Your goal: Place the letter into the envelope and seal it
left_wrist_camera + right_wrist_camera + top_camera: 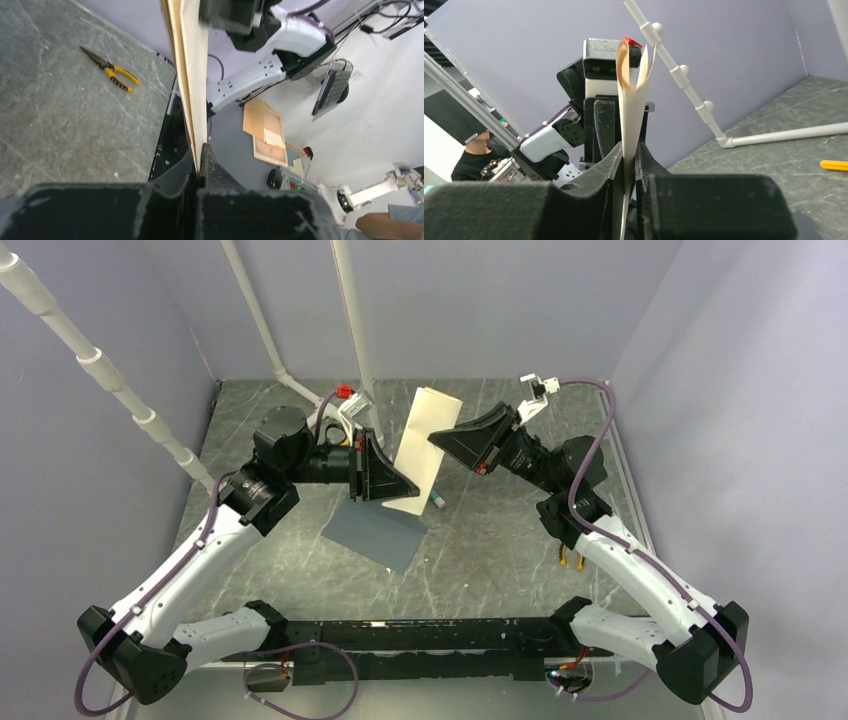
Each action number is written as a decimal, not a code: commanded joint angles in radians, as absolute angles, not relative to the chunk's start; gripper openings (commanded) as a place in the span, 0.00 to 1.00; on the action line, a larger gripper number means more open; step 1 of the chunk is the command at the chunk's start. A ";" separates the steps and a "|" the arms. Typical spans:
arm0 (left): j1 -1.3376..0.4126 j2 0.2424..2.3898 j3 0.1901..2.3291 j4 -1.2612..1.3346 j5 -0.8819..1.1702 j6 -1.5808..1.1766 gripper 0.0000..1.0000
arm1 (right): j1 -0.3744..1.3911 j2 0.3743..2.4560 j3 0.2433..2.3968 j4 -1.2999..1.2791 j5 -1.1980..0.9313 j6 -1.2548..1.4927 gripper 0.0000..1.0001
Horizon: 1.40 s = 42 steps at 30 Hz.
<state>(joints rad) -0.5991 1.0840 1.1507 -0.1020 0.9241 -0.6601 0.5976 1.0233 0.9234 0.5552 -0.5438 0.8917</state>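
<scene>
The letter (421, 445) is a folded cream-tan sheet held up off the table between both grippers. My left gripper (403, 486) is shut on its near lower edge. In the left wrist view the gripper (200, 162) pinches the sheet (192, 75), seen edge-on. My right gripper (441, 439) is shut on the letter's right side. In the right wrist view the gripper (629, 157) has the sheet (633, 100) running up between its fingers, its top layers splayed apart. The slate-grey envelope (379, 533) lies flat on the table below the left gripper.
A small capped tube (437, 500) lies just right of the letter's lower end. Yellow-handled pliers (570, 558) lie by the right arm and also show in the left wrist view (112, 74). White pipes (290, 370) stand at the back. Grey walls enclose the table.
</scene>
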 commanded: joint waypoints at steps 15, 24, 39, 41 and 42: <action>-0.601 0.960 1.150 -0.256 0.952 -0.524 0.49 | 0.581 1.023 1.022 0.646 -0.561 0.926 0.00; -0.603 0.973 0.958 0.441 0.742 -0.923 0.65 | 0.581 0.994 0.960 0.758 -0.327 0.922 0.00; -0.613 1.001 0.876 0.715 0.668 -1.054 0.27 | 0.581 0.973 0.882 0.865 -0.161 0.966 0.00; -0.616 0.987 0.872 0.688 0.664 -1.038 0.28 | 0.581 0.972 0.876 0.873 -0.144 0.969 0.00; -0.617 0.981 0.870 0.672 0.657 -1.030 0.29 | 0.580 0.971 0.871 0.877 -0.135 0.973 0.00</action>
<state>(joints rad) -0.6079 1.0203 0.8745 0.6506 0.6800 -1.0382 0.5831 0.9947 0.8791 0.7975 -0.2016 0.9554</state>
